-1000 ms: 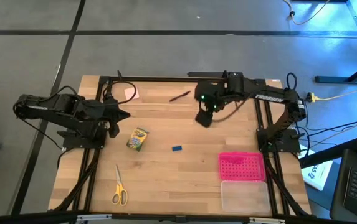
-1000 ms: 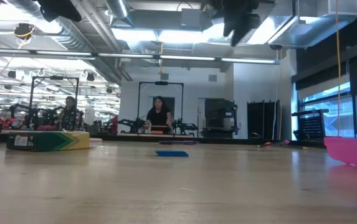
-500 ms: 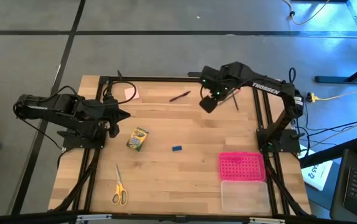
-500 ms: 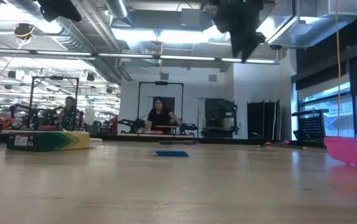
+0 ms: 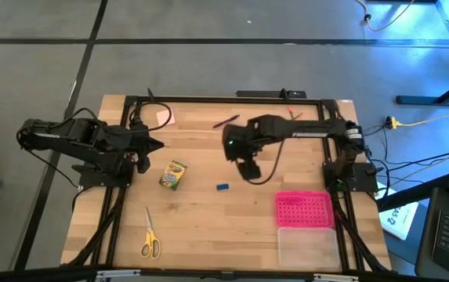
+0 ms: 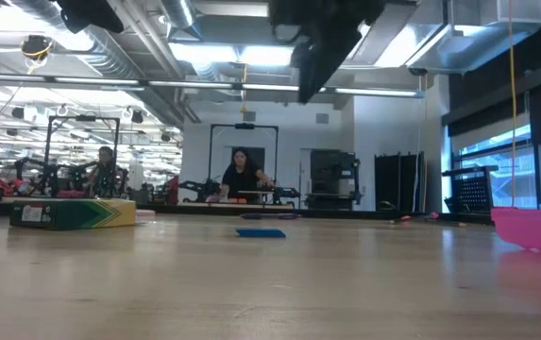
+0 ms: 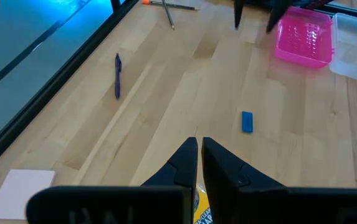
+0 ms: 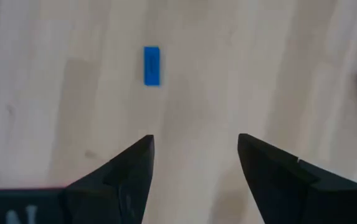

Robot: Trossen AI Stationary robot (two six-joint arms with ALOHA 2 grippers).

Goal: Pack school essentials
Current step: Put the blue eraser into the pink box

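Moved: right hand [image 5: 248, 169] came down and a little closer to the middle since a second ago; everything else sat tight.
Right hand state: fingers spread wide, nothing in them, hanging over bare wood with the blue eraser [image 8: 152, 65] just ahead of it in the wrist view.
Left hand: left hand [image 7: 199, 147] parked at the 9 o'clock edge, fingers pinched together, empty.
Eraser spot: dead centre-ish, a touch toward 6 from the right hand.
Crayon box [image 5: 173, 175]: lying between centre and 9 o'clock.
Scissors [image 5: 150, 236]: down around 7 o'clock.
Sticky notes [image 5: 165, 117] and pen [image 5: 226, 121]: up by 11 and 12 o'clock.
Pencils [image 5: 293, 115]: I think that's them at about 1 o'clock, tiny though.
Case: pink case at 4 o'clock, clear lid beside it, looks like nothing inside.
Progress: basically zero packed so far, all items left; my guess is the eraser goes first.
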